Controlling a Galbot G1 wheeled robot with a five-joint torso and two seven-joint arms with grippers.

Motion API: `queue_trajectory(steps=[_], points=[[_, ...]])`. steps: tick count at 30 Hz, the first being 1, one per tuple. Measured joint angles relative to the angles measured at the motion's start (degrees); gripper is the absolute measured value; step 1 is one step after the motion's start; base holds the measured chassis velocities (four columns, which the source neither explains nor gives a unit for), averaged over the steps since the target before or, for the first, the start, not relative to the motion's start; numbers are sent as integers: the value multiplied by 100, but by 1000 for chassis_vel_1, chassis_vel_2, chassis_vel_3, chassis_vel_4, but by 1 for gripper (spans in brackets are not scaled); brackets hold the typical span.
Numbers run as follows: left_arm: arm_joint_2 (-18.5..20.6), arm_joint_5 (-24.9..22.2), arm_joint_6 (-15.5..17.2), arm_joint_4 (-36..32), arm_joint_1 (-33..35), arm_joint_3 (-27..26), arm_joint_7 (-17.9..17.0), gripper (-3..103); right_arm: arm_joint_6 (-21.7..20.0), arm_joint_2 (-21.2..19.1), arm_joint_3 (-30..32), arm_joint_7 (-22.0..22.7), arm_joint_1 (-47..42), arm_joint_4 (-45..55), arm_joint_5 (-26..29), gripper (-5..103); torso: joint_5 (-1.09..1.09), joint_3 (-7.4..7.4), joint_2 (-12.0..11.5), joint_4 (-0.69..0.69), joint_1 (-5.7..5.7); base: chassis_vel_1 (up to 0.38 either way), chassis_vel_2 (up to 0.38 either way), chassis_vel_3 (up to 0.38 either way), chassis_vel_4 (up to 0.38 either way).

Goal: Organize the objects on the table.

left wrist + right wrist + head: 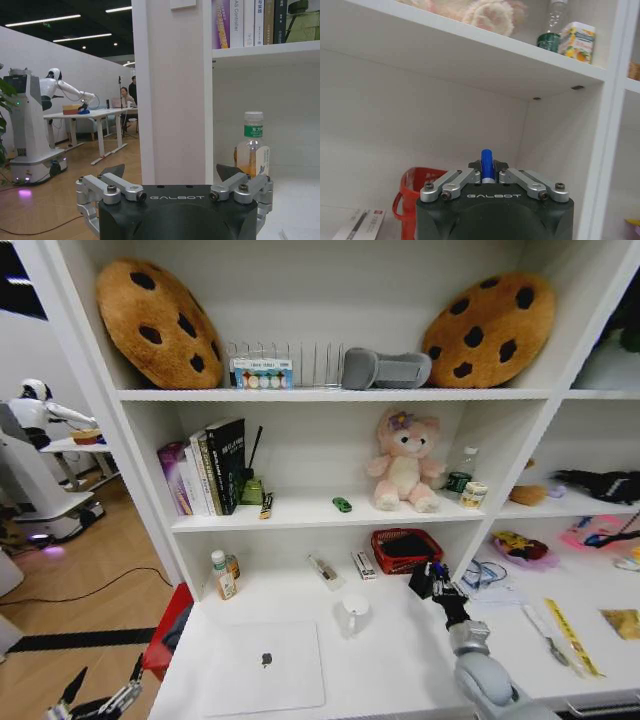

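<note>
One pen held, cup right below.
Right gripper (487,172) clamps the blue-capped pen (487,165) upright, just above the pen cup (422,580); left gripper (170,175) hangs open off the table (400,660) edge.

Black gripper housings w/ grey "GALBOT" lettering. Silver finger links w/ dark screws. Right arm (480,665): grey, rounded segments.

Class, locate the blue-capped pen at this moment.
The blue-capped pen is pinched in the right end effector, raised over the right part of the desk, beside the red mesh basket and right of the white mug.
</note>
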Motion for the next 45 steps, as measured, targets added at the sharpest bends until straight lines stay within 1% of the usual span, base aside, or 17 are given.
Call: queue_trajectory(steps=[2,4,5,6,7,13,21,30,41,43,44,45], points=[[-1,0,0,0,0,0,0,100,4,-12,-115,-4,162,-76,-25,12,-1,0,0,1,0,0,0,0,0],[0,0,0,0,0,0,0,100,24,-50,-490,-6,741,-360,-68,12,0,0,0,1,0,0,0,0,0],[0,0,0,0,1,0,0,100,24,-65,-615,-3,950,-464,-70,12,-2,0,0,4,0,0,0,0,0],[0,0,0,0,1,0,0,100,24,-65,-615,-3,950,-464,-70,12,-2,0,0,4,0,0,0,0,0],[0,0,0,0,0,0,0,100,20,-83,-777,14,1226,-610,-41,12,-1,1,0,3,0,0,0,0,0],[0,0,0,0,0,0,0,100,28,-147,-961,49,1674,-947,-5,12,-2,0,0,1,1,0,0,0,0],[0,0,0,0,0,0,0,100,261,-152,-972,-25,1770,-1388,-148,12,-1,0,1,0,0,0,0,0,0],[0,0,0,0,0,0,0,100,303,-57,-1065,-36,1886,-1623,-158,12,-1,-1,1,1,0,0,0,0,0],[0,0,0,0,0,0,0,100,405,-74,-1026,-34,1760,-1750,-150,12,-1,0,2,0,-1,0,0,0,0],[0,0,0,0,0,0,0,100,406,-87,-999,-11,1713,-1698,-145,13,-1,-1,1,0,-1,0,0,0,0],[0,0,0,0,0,0,0,100,406,-92,-985,-2,1692,-1672,-143,18,-1,0,1,0,-1,0,0,0,0],[0,0,0,0,0,0,0,100,406,-92,-985,-2,1692,-1672,-143,18,-1,0,1,0,-1,0,0,0,0]])
